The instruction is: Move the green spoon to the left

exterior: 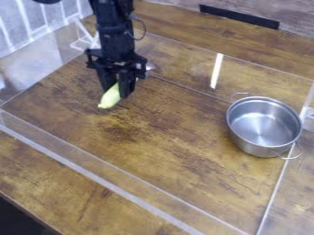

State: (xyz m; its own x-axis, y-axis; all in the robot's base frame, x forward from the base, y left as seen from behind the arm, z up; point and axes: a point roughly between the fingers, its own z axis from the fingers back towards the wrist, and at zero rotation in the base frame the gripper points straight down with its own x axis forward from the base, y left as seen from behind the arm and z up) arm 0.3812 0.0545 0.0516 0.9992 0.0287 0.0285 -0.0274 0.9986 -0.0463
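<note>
The green spoon (pixel 109 97) shows as a short yellow-green handle hanging at a slant just over the wooden table (pixel 160 138), left of the middle. Its metal bowl is partly hidden by the fingers. My gripper (pixel 119 84) comes down from the upper left on a black arm and is shut on the spoon's upper end. The spoon's lower tip sits close to the wood; I cannot tell whether it touches.
A round steel pot (pixel 263 125) with two small handles stands at the right. Low clear plastic walls (pixel 123 188) fence the work area, with an upright seam (pixel 218 70) at the back. White slats stand at the far left.
</note>
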